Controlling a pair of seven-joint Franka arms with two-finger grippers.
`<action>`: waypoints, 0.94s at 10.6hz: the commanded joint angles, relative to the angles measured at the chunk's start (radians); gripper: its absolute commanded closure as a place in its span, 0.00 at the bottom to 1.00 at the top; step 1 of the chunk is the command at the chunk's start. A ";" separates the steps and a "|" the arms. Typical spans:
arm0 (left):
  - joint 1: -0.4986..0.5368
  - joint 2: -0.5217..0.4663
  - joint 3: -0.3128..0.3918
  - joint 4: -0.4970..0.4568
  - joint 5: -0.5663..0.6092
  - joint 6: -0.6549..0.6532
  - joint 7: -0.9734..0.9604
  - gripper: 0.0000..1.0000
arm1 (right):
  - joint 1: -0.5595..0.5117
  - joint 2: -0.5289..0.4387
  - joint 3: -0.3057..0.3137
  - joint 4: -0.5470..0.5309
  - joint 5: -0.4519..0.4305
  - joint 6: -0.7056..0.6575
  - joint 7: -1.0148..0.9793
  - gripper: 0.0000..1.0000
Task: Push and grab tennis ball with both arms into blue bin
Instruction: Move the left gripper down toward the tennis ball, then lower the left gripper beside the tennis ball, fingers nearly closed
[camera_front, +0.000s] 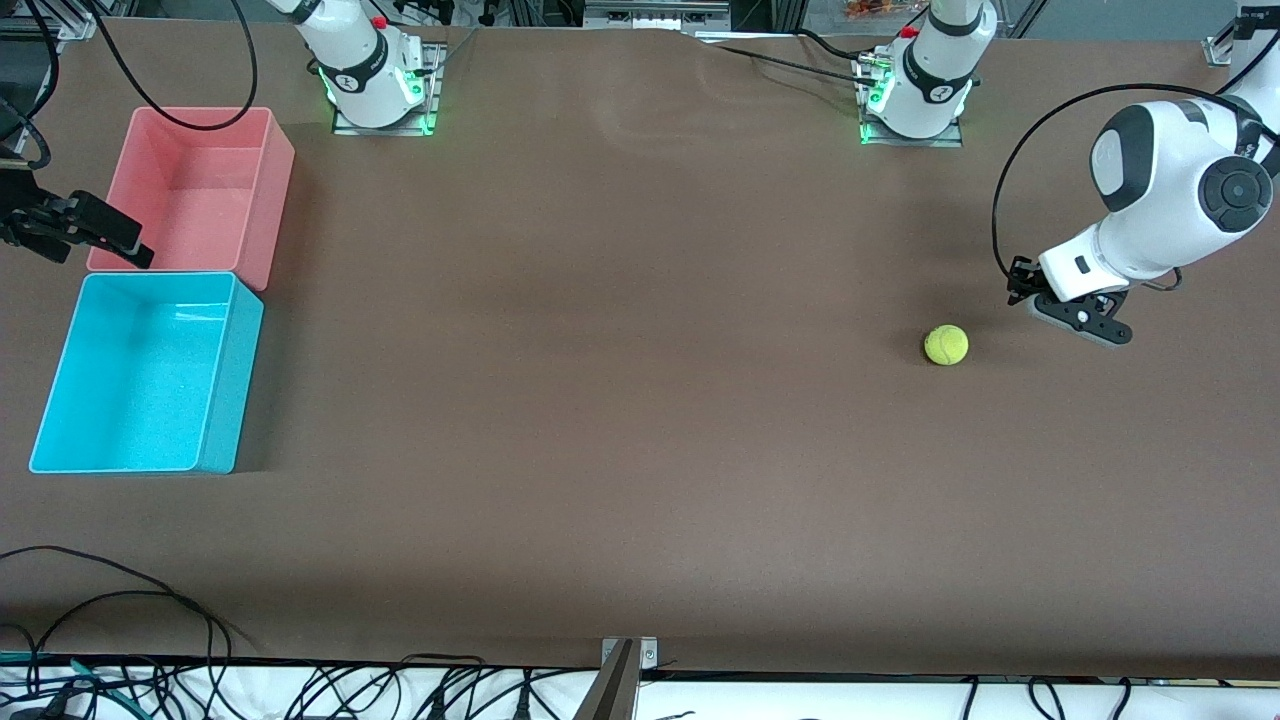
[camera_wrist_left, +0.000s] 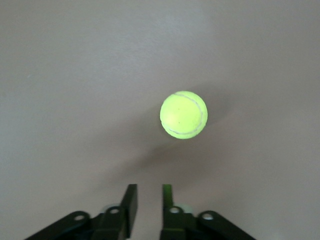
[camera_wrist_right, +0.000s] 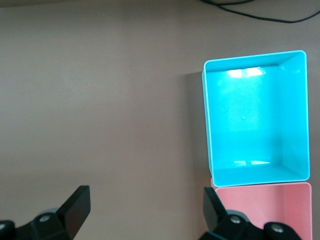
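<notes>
The tennis ball (camera_front: 945, 345) (camera_wrist_left: 183, 114) rests on the brown table toward the left arm's end. My left gripper (camera_front: 1090, 322) (camera_wrist_left: 149, 192) hovers well above the table beside it, on the side away from the bins, a short gap off and not touching. Its fingers stand close together with a narrow gap and nothing between them. The blue bin (camera_front: 236, 400) (camera_wrist_right: 295, 115) stands at the right arm's end with nothing in it. My right gripper (camera_front: 125, 245) (camera_wrist_right: 145, 200) hangs wide open by the bins' outer edge, holding nothing.
A pink bin (camera_front: 275, 200) (camera_wrist_right: 270, 200) stands against the blue bin, farther from the front camera. Bare brown table stretches between the ball and the bins. Cables lie along the table's front edge (camera_front: 120, 600).
</notes>
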 joint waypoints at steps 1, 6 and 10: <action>0.023 0.008 0.010 -0.011 0.021 0.022 0.302 1.00 | -0.010 0.009 0.004 0.022 -0.005 -0.012 -0.015 0.00; 0.025 0.103 0.046 -0.009 0.006 0.149 0.807 1.00 | -0.010 0.015 0.004 0.022 -0.005 -0.012 -0.015 0.00; 0.014 0.189 0.046 -0.003 0.003 0.262 0.892 1.00 | -0.010 0.023 0.004 0.022 -0.005 -0.012 -0.013 0.00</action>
